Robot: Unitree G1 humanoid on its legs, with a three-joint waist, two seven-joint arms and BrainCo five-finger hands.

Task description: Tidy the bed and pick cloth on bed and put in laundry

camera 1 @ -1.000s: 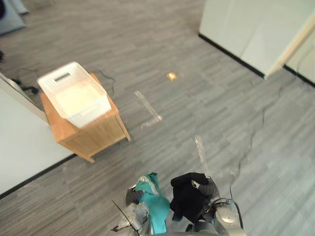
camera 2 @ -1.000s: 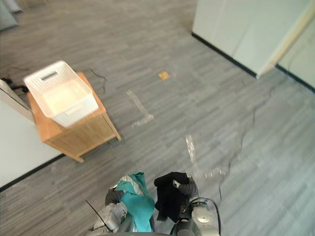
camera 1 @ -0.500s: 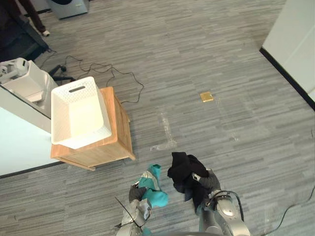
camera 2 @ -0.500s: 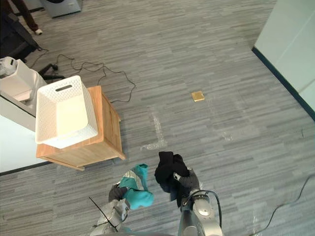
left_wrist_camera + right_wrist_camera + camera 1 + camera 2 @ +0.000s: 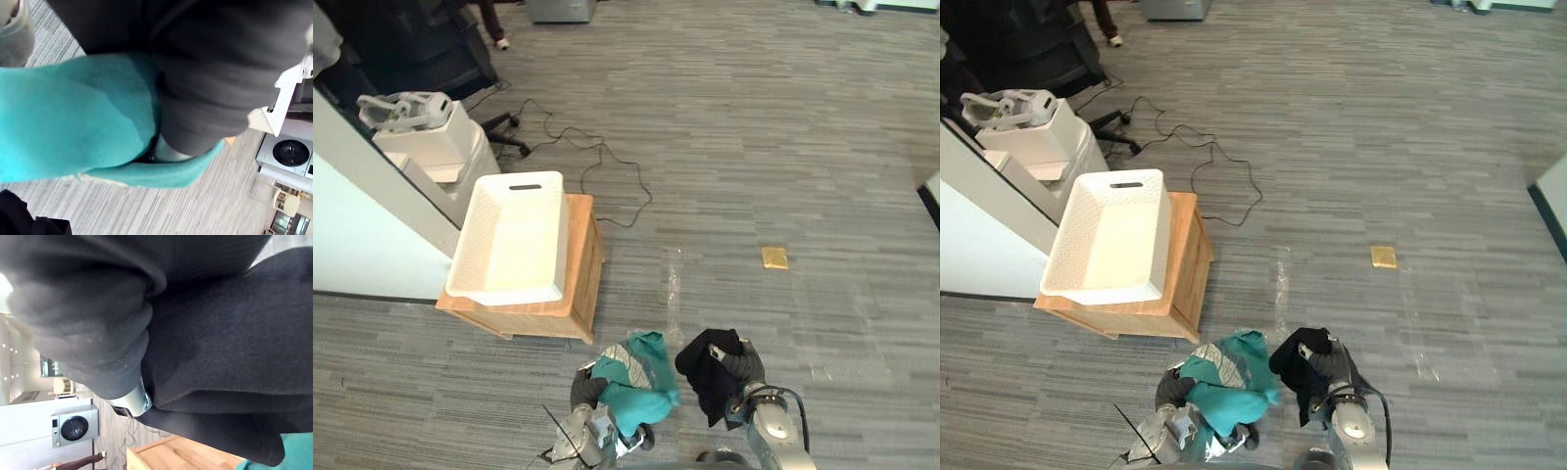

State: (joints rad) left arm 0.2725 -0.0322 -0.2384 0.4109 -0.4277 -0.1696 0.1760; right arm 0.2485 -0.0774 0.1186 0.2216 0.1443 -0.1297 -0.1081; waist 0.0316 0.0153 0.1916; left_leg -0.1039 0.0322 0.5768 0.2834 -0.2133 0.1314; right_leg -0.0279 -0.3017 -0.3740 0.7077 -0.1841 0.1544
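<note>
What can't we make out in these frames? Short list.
- Grip of the left hand: the teal cloth drapes over it, in the eye views and the left wrist view.
- Grip of the right hand: buried in the black cloth, in the right wrist view too.
- The small tan object on the floor: too small to identify.
- The person: cut off by the top edge, eye views.

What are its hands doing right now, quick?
Left hand: covered by the teal cloth; open or closed cannot be told.
Right hand: closed, holding the black cloth.
</note>
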